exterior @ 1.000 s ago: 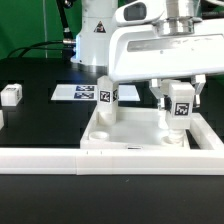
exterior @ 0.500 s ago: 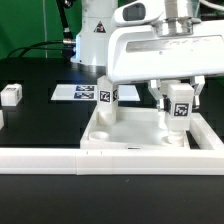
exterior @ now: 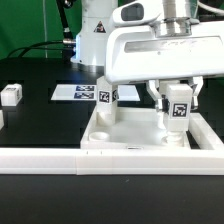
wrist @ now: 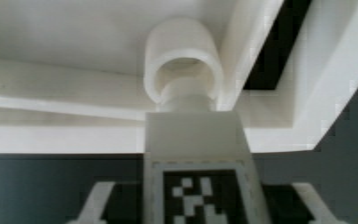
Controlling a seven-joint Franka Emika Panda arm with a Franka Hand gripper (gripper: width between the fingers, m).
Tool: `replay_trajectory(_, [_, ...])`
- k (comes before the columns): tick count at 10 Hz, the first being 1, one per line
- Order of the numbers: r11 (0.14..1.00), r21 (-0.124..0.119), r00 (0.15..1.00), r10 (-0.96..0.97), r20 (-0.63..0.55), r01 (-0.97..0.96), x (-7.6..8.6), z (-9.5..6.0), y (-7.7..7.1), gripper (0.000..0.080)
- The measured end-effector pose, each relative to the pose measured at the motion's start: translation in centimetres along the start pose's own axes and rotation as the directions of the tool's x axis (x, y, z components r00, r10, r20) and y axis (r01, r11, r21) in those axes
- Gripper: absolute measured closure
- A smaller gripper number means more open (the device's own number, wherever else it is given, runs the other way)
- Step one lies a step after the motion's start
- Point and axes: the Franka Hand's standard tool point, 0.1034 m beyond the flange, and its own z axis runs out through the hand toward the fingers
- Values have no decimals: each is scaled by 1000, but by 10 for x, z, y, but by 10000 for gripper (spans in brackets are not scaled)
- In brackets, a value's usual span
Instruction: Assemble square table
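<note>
Remote session: my arm's claw (exterior: 178, 110) is clamped on a tagged leg (exterior: 180, 103), holding it upright over the corner of the top (exterior: 135, 128) at the exterior view's right. The wrist view shows that leg lined up with a round socket (wrist: 190, 72); I cannot tell whether they touch. A second leg (exterior: 105, 97) stands in the top's rear corner at the left. A loose leg (exterior: 11, 95) lies well apart on the black table (exterior: 40, 130). The rail (exterior: 100, 158) runs along the front, and the marker board (exterior: 80, 93) lies behind.
</note>
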Motion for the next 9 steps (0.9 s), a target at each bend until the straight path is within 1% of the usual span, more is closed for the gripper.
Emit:
replay_trajectory(5, [1000, 0, 1000, -8, 3, 8, -4, -1, 0, 511])
replay_trajectory(9, [1000, -1, 1000, -10, 18, 10, -11, 4, 1, 511])
